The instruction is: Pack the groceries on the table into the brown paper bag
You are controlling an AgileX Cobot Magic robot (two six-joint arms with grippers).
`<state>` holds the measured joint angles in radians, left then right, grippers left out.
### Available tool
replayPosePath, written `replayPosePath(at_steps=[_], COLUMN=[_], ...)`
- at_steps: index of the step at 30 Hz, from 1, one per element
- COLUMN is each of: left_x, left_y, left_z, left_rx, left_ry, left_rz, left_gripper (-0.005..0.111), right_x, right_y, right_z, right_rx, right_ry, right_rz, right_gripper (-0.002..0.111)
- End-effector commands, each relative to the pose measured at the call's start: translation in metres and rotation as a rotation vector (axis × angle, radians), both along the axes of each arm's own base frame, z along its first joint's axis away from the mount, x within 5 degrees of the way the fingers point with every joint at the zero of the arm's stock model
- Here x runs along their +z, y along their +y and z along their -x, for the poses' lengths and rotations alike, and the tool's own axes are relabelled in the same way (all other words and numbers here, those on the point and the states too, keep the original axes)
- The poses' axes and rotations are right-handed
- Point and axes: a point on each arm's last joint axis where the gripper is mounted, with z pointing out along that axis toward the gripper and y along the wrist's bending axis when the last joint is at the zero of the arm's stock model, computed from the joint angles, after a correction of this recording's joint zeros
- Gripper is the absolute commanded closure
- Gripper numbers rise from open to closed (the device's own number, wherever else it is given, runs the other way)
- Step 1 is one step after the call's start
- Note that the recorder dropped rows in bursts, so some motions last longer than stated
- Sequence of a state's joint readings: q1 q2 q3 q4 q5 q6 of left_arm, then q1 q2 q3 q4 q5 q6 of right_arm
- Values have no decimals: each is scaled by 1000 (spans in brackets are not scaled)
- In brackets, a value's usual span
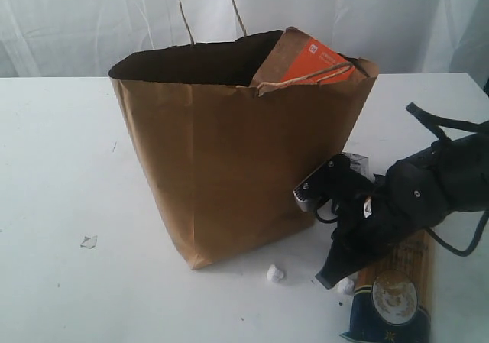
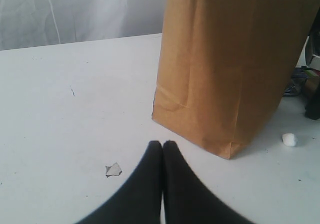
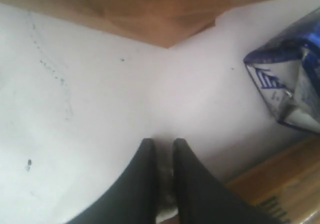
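One paper bag [image 1: 229, 167], mid tabletop [image 1: 61, 167]; pouch [image 1: 313, 62] inside. Spaghetti pack [image 1: 393, 297] at its five o'clock, unpacked. Right hand [image 3: 160, 143] low beside it, fingers nearly together, grip unclear. Left hand [image 2: 162, 144] closed, empty. Next, likely: open, grasp pack.

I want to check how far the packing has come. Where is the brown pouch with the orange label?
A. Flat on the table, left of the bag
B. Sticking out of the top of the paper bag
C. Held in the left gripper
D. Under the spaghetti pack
B: in the exterior view the brown pouch with orange label rises out of the open top of the brown paper bag, at the bag's right side.
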<state>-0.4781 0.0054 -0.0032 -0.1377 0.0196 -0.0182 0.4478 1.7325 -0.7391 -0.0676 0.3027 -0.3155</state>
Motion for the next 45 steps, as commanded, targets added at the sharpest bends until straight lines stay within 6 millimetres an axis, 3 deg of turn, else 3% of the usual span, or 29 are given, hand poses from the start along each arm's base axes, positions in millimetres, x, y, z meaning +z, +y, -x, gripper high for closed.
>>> replayPosePath(at_steps=[1,6,17,23,31,40,45], left_x=[-1,-1,-1,-1,-1,-1,-1], left_y=[0,0,0,0,0,0,0], left_z=[0,0,0,0,0,0,0], left_rx=[-1,-1,-1,-1,-1,-1,-1], left_ry=[3,3,3,3,3,3,3], left_rz=[2,2,2,2,2,2,2], left_gripper=[107,107,107,107,107,107,107], right_x=[-11,1,63,94,146,181,213], right_y=[-8,-6,-10,-17,-28,-43,-47], right_z=[6,3,13,29,55,86,95], right_rx=[-18,-75,-137,-183,-201,-198,-189], right_ry=[88,26,-139,-168,-335,-435,-543], right_rz=[49,-7,-124,-178,-312,-374,-439], right_gripper=[108,108,108,108,108,108,108])
